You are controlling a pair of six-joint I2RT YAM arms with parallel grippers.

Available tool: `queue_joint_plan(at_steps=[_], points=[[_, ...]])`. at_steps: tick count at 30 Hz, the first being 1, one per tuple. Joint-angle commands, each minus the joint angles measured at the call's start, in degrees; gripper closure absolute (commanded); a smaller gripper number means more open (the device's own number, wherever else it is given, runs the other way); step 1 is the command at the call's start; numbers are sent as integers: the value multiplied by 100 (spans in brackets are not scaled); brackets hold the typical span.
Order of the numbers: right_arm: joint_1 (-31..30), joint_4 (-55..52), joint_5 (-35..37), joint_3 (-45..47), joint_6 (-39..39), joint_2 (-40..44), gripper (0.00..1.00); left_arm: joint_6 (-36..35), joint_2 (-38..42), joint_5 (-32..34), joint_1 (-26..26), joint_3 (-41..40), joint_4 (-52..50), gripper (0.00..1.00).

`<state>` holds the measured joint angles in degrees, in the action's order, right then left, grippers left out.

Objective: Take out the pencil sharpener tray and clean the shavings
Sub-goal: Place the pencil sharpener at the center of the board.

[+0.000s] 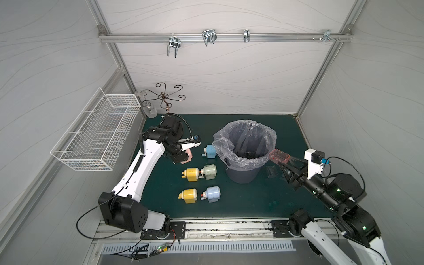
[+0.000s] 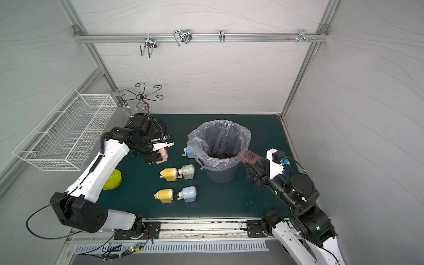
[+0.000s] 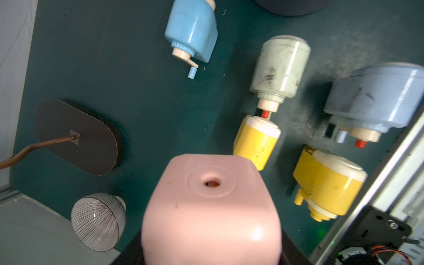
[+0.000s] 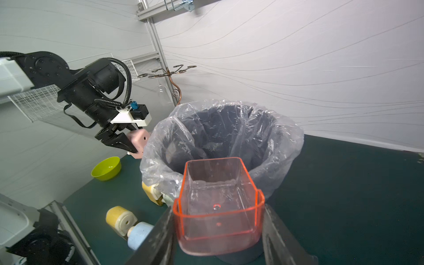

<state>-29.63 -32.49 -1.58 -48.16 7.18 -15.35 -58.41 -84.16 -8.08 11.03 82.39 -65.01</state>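
Note:
A clear orange tray (image 4: 218, 206) sits between the fingers of my right gripper (image 4: 218, 208), which is shut on it. It hangs at the right rim of the bag-lined bin (image 1: 245, 146), tilted toward the opening, in both top views (image 1: 278, 156) (image 2: 247, 157). The tray looks empty inside. Dark crumbs like shavings (image 1: 249, 154) lie at the bottom of the bag. My left gripper (image 1: 183, 158) is shut on a pink pencil sharpener (image 3: 211, 206), held just above the mat left of the bin (image 2: 162, 156).
Several sharpeners lie on the green mat: blue (image 1: 210, 151) against the bin, yellow (image 1: 191, 174) and pale green (image 1: 210, 171), yellow (image 1: 189, 195) and grey-blue (image 1: 212, 193). A lime bowl (image 2: 112, 180), a wire basket (image 1: 96, 130) and a metal stand (image 1: 164, 96) are at the left.

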Motion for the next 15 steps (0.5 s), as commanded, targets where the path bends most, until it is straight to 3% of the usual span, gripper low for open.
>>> queue_joint_plan(at_steps=[1,11,15], points=[[-25,-229,555,61,-263,329,100,-413,-401,-33,-49,-54,619,100],[-26,-318,490,250,-18,408,100,-537,-1550,196,-44,-56,1438,100],[-26,-401,473,250,2,443,100,-457,-1865,29,-30,85,1344,84]])
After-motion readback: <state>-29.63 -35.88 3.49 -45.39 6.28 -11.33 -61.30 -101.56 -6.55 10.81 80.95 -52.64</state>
